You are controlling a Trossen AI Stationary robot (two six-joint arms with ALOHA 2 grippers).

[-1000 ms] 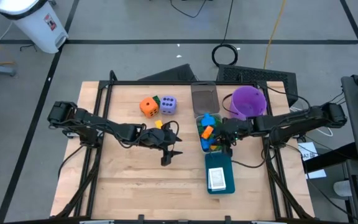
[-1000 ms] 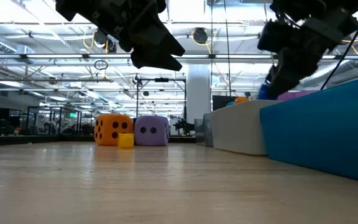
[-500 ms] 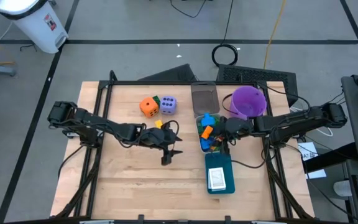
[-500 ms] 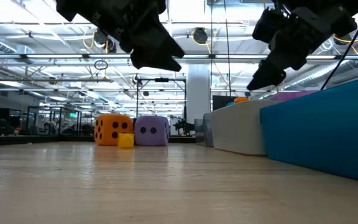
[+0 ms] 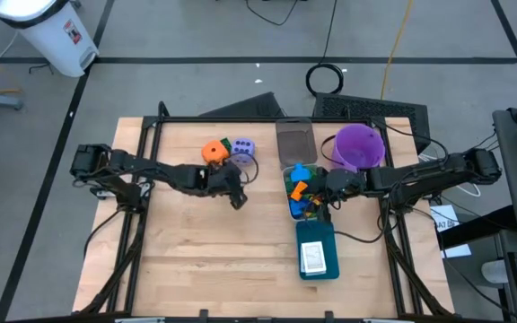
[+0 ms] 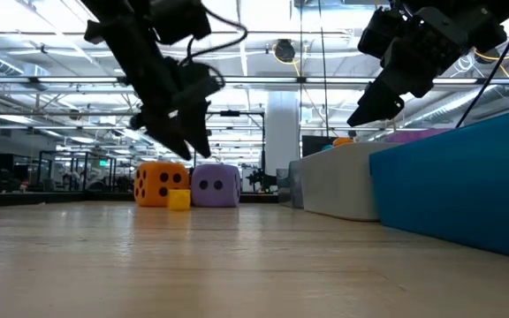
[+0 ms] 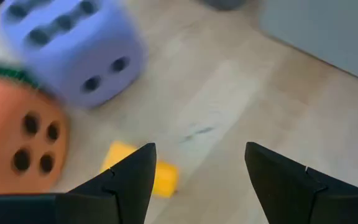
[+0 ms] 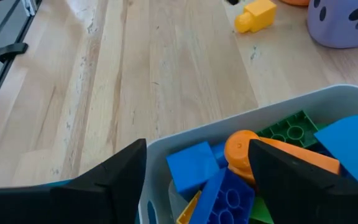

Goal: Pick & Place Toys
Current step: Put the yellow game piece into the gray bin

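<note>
On the wooden table [image 5: 196, 242], the left gripper [image 7: 194, 180] has moved toward the dice, fingers apart and empty, the yellow block [image 7: 143, 168] just ahead between them. The right gripper [image 8: 194, 171], now released, hovers over the white bin [image 8: 241, 127] of mixed blocks [image 8: 229, 186].

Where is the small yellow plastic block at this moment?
In the low view, the small yellow plastic block lies on the wooden table, in front of the orange dotted die and beside the lavender dotted die.
</note>
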